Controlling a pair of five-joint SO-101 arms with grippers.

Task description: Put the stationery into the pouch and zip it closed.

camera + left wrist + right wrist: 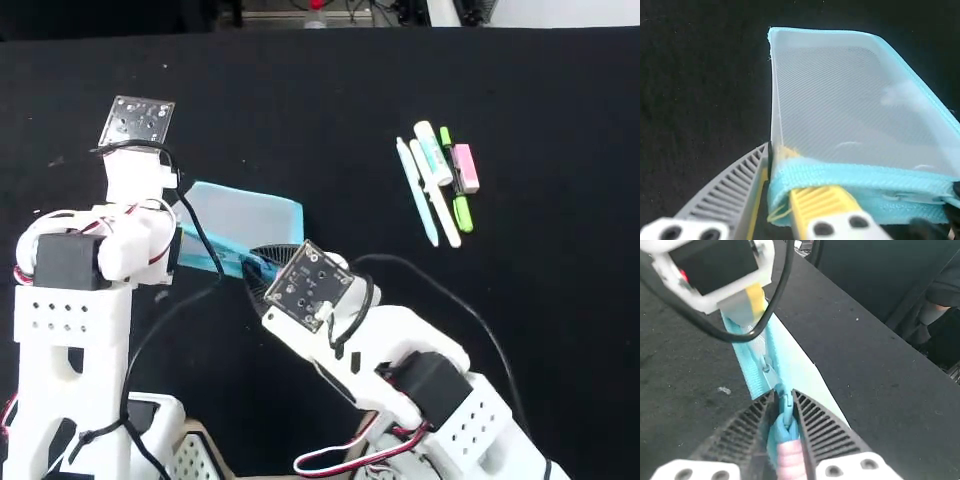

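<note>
Mesh and pale blue trim: the pouch (245, 215) hangs above the black desk (400, 80), held from both ends of its zipped edge as I work the rig remotely. My left jaws are clamped on one corner of that edge, the yellow pad on top of the blue tape and the grey finger tucked beside it. My right jaws, drawn narrow, pinch what I take to be the zip pull (785, 407), just beside the slider (768, 366). The relation that matters is this one: the zip runs in a straight line from the left jaws to the right jaws, along the pouch's long near edge, so any pull on the slider has to travel down that line while the left arm anchors the far corner. A sideways tug would, I judge, only drag or twist the light fabric. The stationery (438, 180) (pens, a green highlighter and a pink eraser, laid side by side and touching) sits well apart from the pouch, out on the right arm's side of the desk, its long axes pointing roughly away from the arms. None of it is inside yet, and the right arm is plainly the nearer one to fetch it.
</note>
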